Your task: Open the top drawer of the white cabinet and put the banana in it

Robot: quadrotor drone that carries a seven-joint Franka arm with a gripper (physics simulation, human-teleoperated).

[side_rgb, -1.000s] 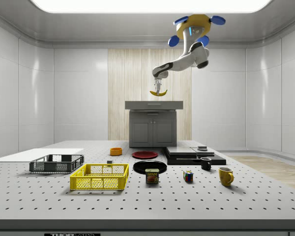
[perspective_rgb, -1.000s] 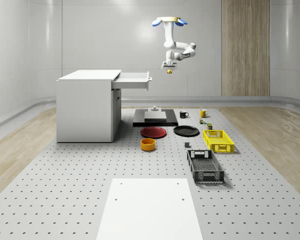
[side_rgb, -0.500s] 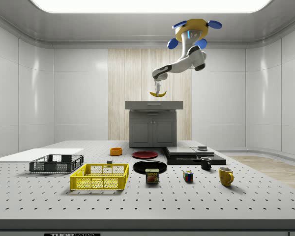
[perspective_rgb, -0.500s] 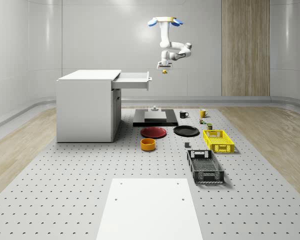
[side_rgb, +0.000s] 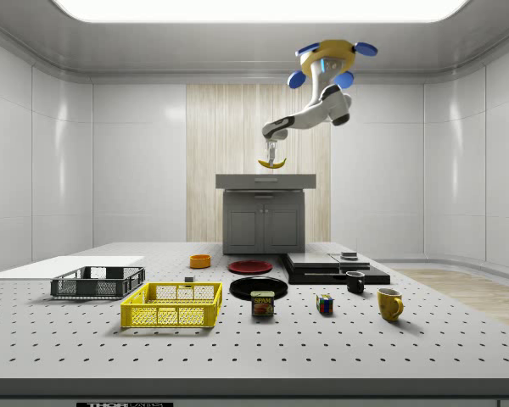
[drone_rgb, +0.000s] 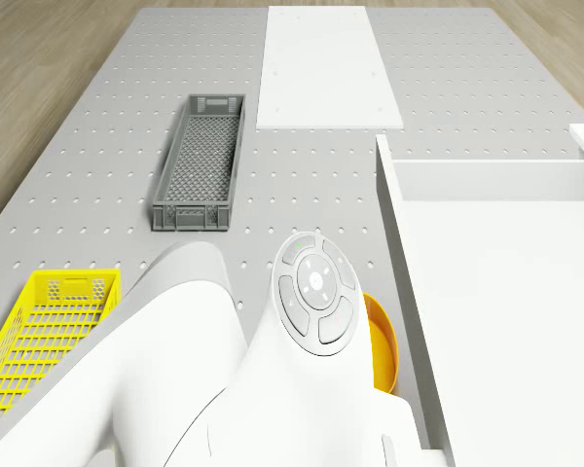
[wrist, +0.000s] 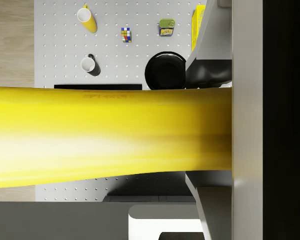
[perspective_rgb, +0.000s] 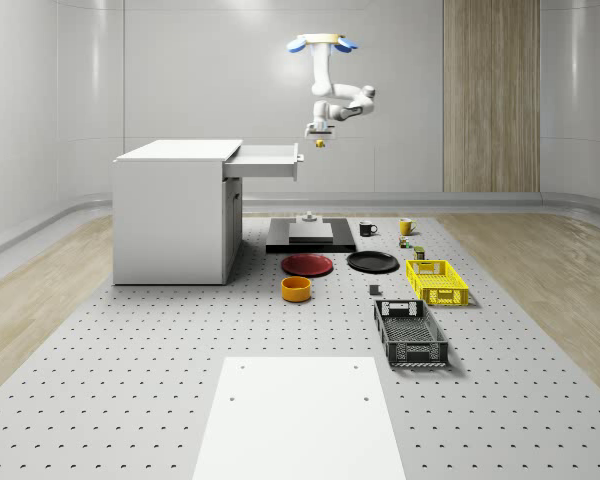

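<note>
The two-finger gripper [side_rgb: 274, 158] on the white arm pinches the curved yellow banana [side_rgb: 272, 163] across its middle, the fruit hanging crosswise beneath the fingers. The blue-rotored drone [perspective_rgb: 321, 43] hovers high in the air, just off the front of the pulled-out top drawer [perspective_rgb: 268, 159] of the white box-shaped cabinet [perspective_rgb: 175, 210]; the gripper hangs just beyond and slightly above the drawer's front panel, not yet over its cavity.

To do this step well, I judge the banana should be carried over the front panel with clearance kept below the fruit's drooping middle, brought well inside the drawer's rim, lowered, and only then let go. Its long axis looks to run along the drawer's width, which should suit the fit.

Far below the gripper lies a grey perforated tabletop [perspective_rgb: 130, 380] with a red plate [perspective_rgb: 307, 264], a black plate [perspective_rgb: 372, 262], an orange bowl [perspective_rgb: 296, 289], a yellow mesh crate [perspective_rgb: 436, 281] and a dark grey crate [perspective_rgb: 410, 333]. The room has pale walls and a wood-panelled strip [perspective_rgb: 490, 95].
</note>
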